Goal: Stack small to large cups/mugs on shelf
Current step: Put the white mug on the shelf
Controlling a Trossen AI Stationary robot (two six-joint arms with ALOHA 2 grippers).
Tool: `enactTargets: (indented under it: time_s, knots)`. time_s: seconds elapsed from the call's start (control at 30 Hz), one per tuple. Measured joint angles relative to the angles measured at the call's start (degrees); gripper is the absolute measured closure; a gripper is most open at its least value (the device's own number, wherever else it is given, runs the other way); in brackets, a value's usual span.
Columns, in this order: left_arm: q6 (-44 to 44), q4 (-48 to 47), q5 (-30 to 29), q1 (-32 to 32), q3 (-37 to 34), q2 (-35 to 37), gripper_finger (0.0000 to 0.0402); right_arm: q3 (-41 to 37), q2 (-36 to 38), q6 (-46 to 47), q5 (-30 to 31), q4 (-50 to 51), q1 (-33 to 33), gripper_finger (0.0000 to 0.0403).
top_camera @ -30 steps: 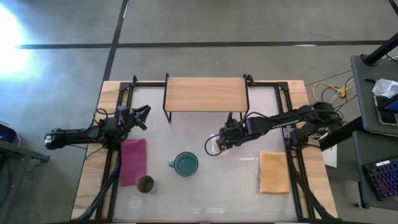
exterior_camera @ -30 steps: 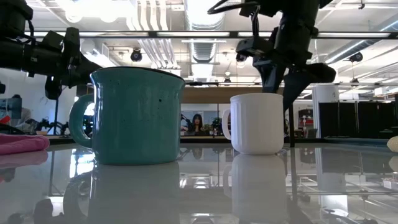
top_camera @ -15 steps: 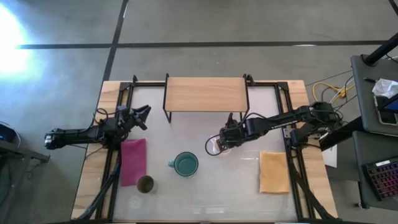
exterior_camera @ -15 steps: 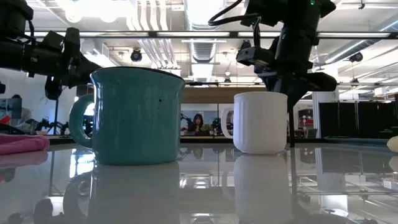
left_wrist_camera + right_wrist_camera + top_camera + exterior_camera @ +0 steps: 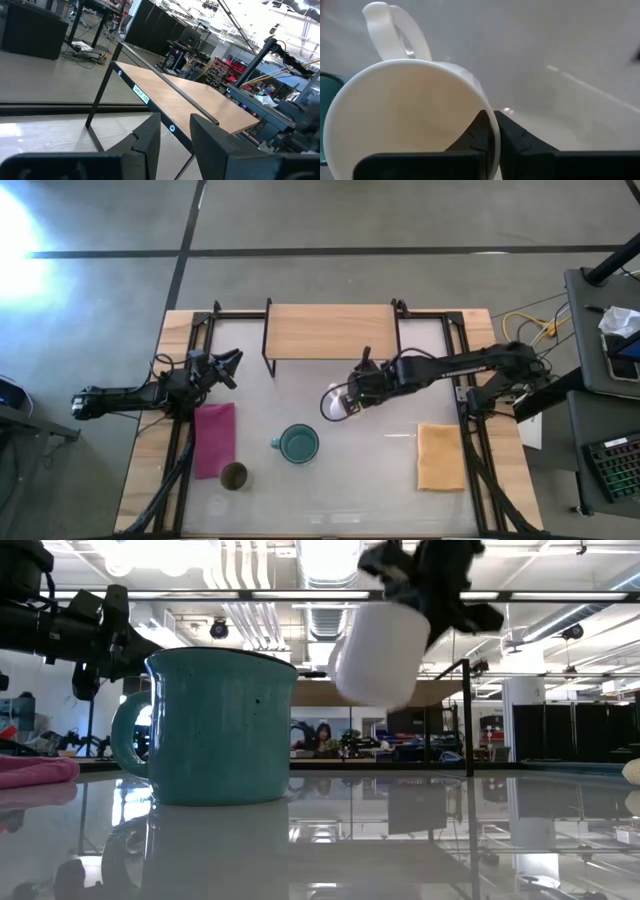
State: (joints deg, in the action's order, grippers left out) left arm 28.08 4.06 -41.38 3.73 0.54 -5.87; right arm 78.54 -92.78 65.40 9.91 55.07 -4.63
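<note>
The right gripper [image 5: 348,398] held the white mug [image 5: 335,402] by its rim, one finger inside the wall and one outside, pinched tight on it as the right wrist view showed [image 5: 487,131]. In the low view the white mug [image 5: 378,652] hung clear above the table [image 5: 400,830], tilted, its axis leaning so that the mouth faced up toward the gripper and the base pointed down and to the side. In the right wrist view its handle [image 5: 395,32] stood on the far side of the rim from the fingers. Seen from above, the mug was over the middle of the table [image 5: 380,480], in front of the shelf [image 5: 330,332] and just behind and to the right of the teal mug [image 5: 298,444].

The teal mug stood upright on the table, its handle pointing toward the left arm's side. The brown tumbler [image 5: 234,476] stood upright near the front left, touching or just beside the pink cloth [image 5: 214,438]. A yellow cloth [image 5: 440,456] lay at the right.

The left gripper [image 5: 226,362] waited over the table's left edge, its fingers [image 5: 150,140] a narrow gap apart. A small white label on the shelf's [image 5: 200,97] black frame bore writing too small to read surely.
</note>
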Motion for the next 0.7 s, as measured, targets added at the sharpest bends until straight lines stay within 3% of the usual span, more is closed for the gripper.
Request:
enactTargets:
  time_s: [0.2,0.4,0.57,0.7]
  knots:
    - [0.0,0.0,0.0,0.0,0.0,0.0,0.0311,13.0,0.0,-0.3,9.0,15.9,0.2,0.0393]
    - [0.0,0.0,0.0,0.0,0.0,0.0,0.0311,21.9,0.2,1.4,15.9,25.2,4.0,0.0394]
    - [0.0,0.0,0.0,0.0,0.0,0.0,0.0311,25.1,0.2,-2.7,15.3,29.5,12.0,0.0392]
    - [0.0,0.0,0.0,0.0,0.0,0.0,0.0311,26.5,0.1,-9.1,10.4,29.5,19.9,0.0391]
